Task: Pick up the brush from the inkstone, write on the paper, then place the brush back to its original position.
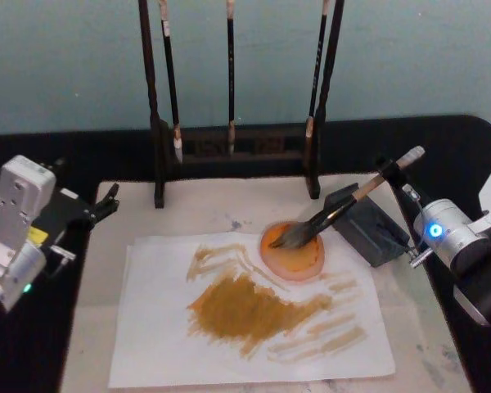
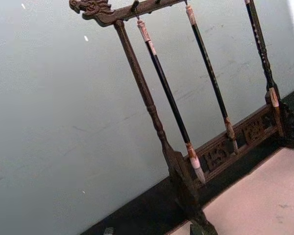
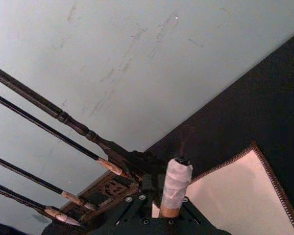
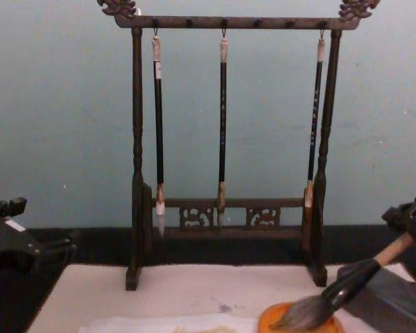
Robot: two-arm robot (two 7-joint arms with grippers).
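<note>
While its grey-brown tuft rests in the orange dish point(image 1: 293, 250) at the paper's far right corner, the brush point(image 1: 344, 207) leans back over the dark inkstone point(image 1: 368, 225), its whitish end pinched by the right gripper point(image 1: 390, 169). It looks light and stiff in the handle, with a soft, wet tuft that would likely smear whatever it touches; the hold sits very high, so the tip may swing, and a grip lower on the tan handle would probably steer better. The paper point(image 1: 164, 344) already carries broad ochre strokes, with bare room toward its near left. The brush rack point(image 1: 233, 147) stands just behind, limiting far-side travel. The left gripper point(image 1: 106, 202) idles at the mat's far left corner, fingers fully spread.
</note>
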